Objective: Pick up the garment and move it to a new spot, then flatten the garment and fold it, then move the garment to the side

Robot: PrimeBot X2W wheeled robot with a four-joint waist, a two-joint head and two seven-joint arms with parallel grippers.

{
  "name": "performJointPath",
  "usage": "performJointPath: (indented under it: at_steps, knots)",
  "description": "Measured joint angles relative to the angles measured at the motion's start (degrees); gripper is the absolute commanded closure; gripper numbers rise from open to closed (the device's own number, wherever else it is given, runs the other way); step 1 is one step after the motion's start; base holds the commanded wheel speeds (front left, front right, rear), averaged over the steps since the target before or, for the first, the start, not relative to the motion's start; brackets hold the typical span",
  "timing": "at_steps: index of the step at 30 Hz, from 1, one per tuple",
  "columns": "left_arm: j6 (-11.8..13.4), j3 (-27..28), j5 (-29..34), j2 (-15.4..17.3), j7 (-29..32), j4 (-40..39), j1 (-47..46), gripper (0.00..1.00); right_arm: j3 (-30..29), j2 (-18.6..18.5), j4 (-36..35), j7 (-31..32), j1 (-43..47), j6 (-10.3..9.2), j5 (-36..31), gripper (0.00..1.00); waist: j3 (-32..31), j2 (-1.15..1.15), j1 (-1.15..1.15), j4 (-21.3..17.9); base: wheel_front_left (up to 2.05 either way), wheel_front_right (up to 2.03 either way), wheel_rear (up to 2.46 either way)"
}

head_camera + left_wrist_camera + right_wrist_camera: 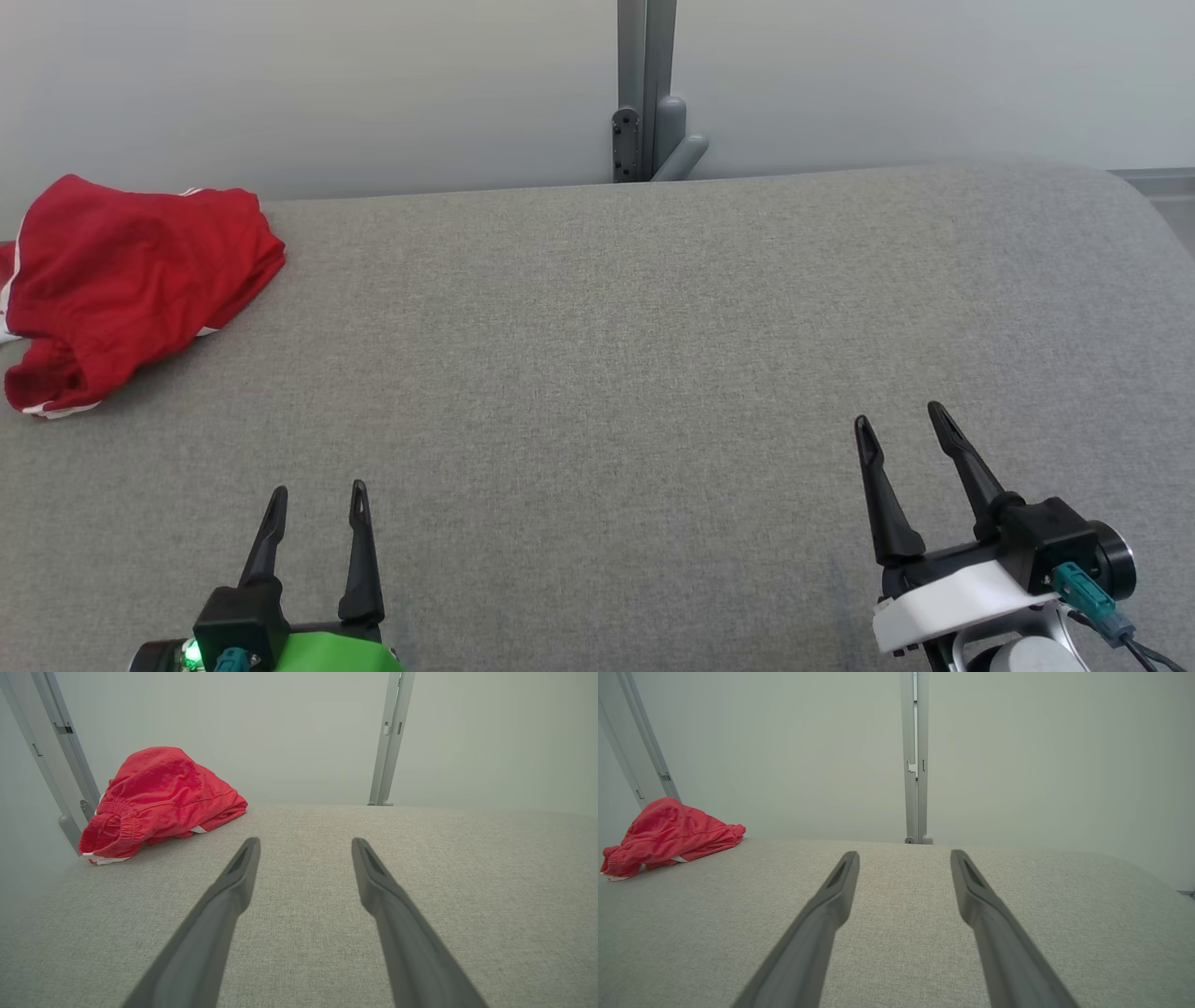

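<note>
The garment [131, 280] is a red piece of clothing with white trim, crumpled in a heap at the far left of the grey fabric surface [616, 373]. It also lies ahead and to the left in the left wrist view [159, 798], and far off to the left in the right wrist view [668, 835]. My left gripper [319, 495] is open at the lower left, well short of the garment, nothing between its fingers. My right gripper [901, 420] is open at the lower right, far from the garment, also empty.
A pale wall runs behind the surface, with a grey metal post and bracket [646, 103] at the back centre. Another grey post [56, 756] stands just behind the garment. The surface's far right corner [1120, 187] is rounded.
</note>
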Motion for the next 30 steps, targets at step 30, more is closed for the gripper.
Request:
performJointPath:
  at_steps: [30]
  knots:
    - [0.04,0.24,0.05,0.03,0.0,0.29,-0.08,0.0,-0.56,-0.02,-0.34,-0.01,1.13,0.0,0.12,0.0,-0.3,0.0,0.0,10.48,0.0,0.0,0.0]
